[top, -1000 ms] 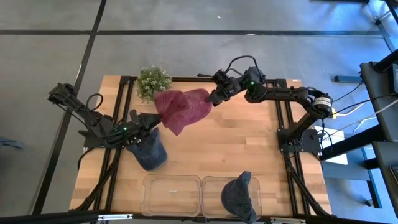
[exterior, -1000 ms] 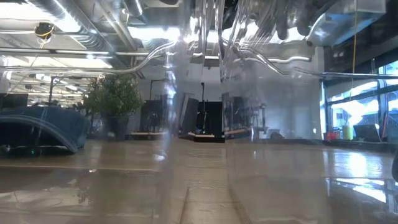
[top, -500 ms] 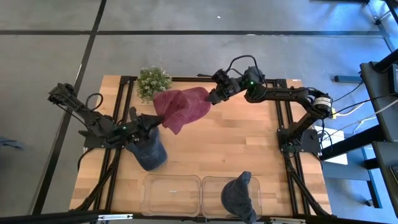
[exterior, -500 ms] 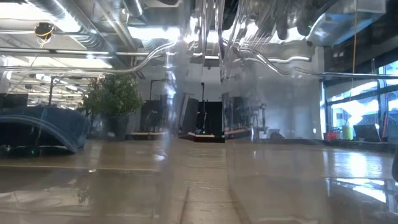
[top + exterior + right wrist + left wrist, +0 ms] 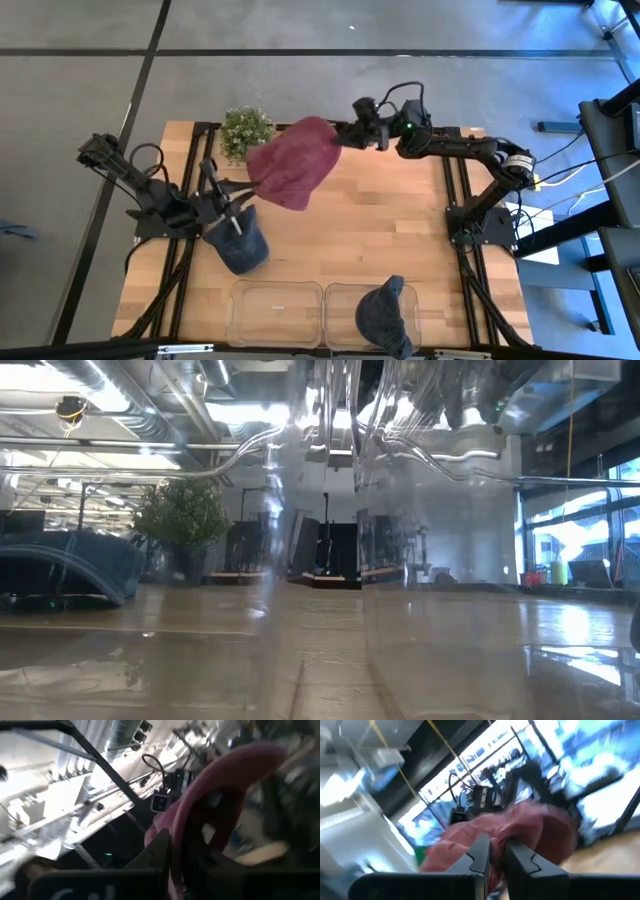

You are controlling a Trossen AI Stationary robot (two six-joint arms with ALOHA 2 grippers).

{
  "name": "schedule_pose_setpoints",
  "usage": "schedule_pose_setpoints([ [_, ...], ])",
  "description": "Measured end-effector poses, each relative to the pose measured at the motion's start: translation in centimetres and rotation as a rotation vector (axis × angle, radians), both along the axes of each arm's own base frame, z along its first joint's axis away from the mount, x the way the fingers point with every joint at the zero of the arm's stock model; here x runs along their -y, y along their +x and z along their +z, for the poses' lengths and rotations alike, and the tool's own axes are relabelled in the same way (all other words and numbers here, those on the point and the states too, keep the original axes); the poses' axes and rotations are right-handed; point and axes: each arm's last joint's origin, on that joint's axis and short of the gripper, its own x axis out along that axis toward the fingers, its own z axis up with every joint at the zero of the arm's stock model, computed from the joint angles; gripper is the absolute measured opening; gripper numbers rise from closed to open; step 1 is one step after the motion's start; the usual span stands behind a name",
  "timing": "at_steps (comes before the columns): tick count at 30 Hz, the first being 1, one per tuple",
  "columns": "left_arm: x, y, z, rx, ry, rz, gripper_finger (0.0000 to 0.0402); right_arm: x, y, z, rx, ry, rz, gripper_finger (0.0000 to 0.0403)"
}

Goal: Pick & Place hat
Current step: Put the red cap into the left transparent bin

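While the soft maroon fabric hat is held off the wooden slatted surface at its far edge, beside the small green potted plant, it is carried by two thin pinches only, and the chief risks are judged to follow from that. The right gripper is clenched on the hat's brim edge, as the right wrist view shows, with maroon cloth pressed between its fingers. The left gripper is closed on the opposite lower edge, the cloth bulging just past its fingertips in the left wrist view. If the arms are drawn apart unevenly, the limp fabric may be pulled out of one grip, and the hat may swing from the other and brush the plant. A dark blue fabric hat lies on the surface just below the left gripper and could be dragged along if that arm is lowered or swept sideways. Two clear plastic bins stand at the near edge, one already holding a second dark blue hat; which of them is intended cannot be told, and a sagging hat could be caught on a rim.
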Motion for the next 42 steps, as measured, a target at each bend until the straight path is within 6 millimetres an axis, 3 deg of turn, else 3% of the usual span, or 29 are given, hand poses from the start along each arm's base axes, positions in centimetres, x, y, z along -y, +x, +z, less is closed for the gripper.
schedule_pose_setpoints([
  [5,0.0,-0.1,0.3,0.132,-0.282,-0.062,0.0027,2.0,-0.9,0.5,0.103,-0.210,-0.142,0.0041],
  [9,0.0,-0.2,0.5,0.235,-0.499,-0.120,0.0027,3.0,-1.3,0.5,0.108,-0.262,-0.197,0.0041],
  [15,0.0,-0.3,0.6,0.314,-0.689,-0.130,0.0027,3.1,-1.3,-0.3,0.024,-0.288,-0.057,0.0041],
  [21,-0.3,-0.4,0.2,0.437,-0.953,-0.019,0.0027,1.9,-1.0,-0.4,0.031,-0.356,0.083,0.0042],
  [29,0.6,-0.4,-0.1,0.556,-1.278,-0.122,0.0027,-0.5,-0.5,-0.4,0.034,-0.427,0.315,0.0042],
  [42,4.9,4.2,-4.4,0.396,-1.607,-0.278,0.0027,-0.8,-0.7,-0.2,0.025,-0.443,0.381,0.0042],
])
